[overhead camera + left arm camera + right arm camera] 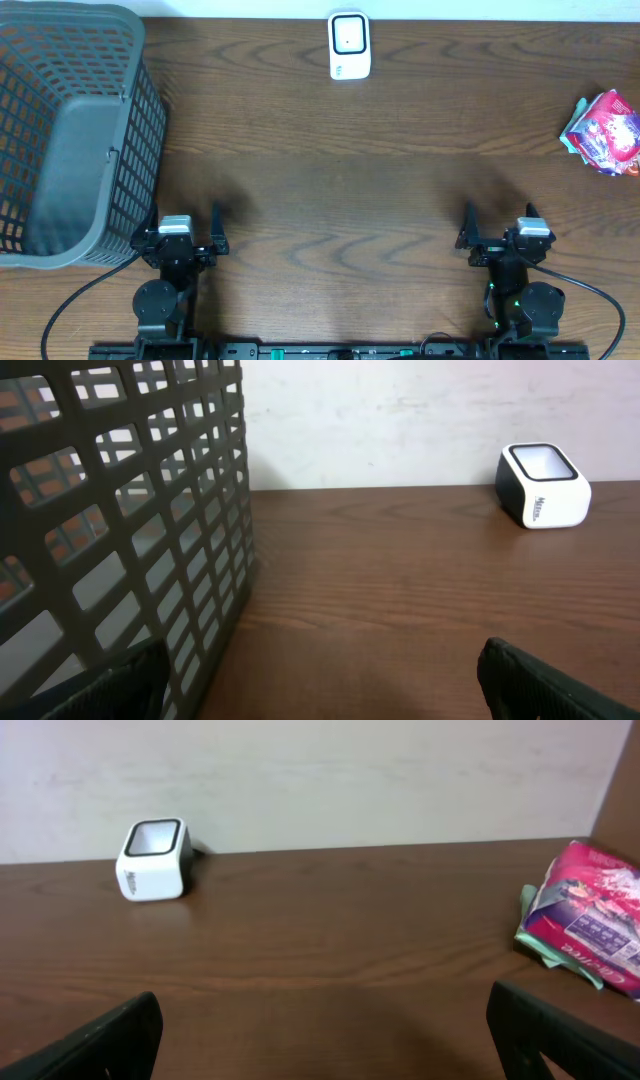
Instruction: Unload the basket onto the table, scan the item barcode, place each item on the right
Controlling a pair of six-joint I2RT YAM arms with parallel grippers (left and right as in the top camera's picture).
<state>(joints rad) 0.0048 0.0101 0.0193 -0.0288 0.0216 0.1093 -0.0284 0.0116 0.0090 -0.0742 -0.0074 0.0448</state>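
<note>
Pink-and-red glossy plastic snack packet w/ green edge [603, 133] is lying flat at far right edge of dark brown wood-grain table [340, 180], well apart from both arms. In right wrist view the packet is showing at right side, label text too small to read; can't tell where the barcode is.

Small white boxy barcode scanner w/ dark trim around its window [349, 45] is sitting upright at back-centre of table, near the pale wall, window facing fwd/up. It is well apart from the packet.

Grey plastic lattice basket [145, 140] is standing at far left of table, just beside the L arm; in left wrist view its grid wall is filling the left half.

Left gripper [183, 228] is hovering well above front-left of table, jaws spread fully wide, gripping nothing; fingers [550, 680] are showing only as dark tips in the bottom corners of left wrist view.

Right gripper [499, 232] is hovering at front-right, jaws likewise spread fully wide, gripping nothing, bare table between the tips. The packet is lying ahead & to its right, not touching it.
</note>
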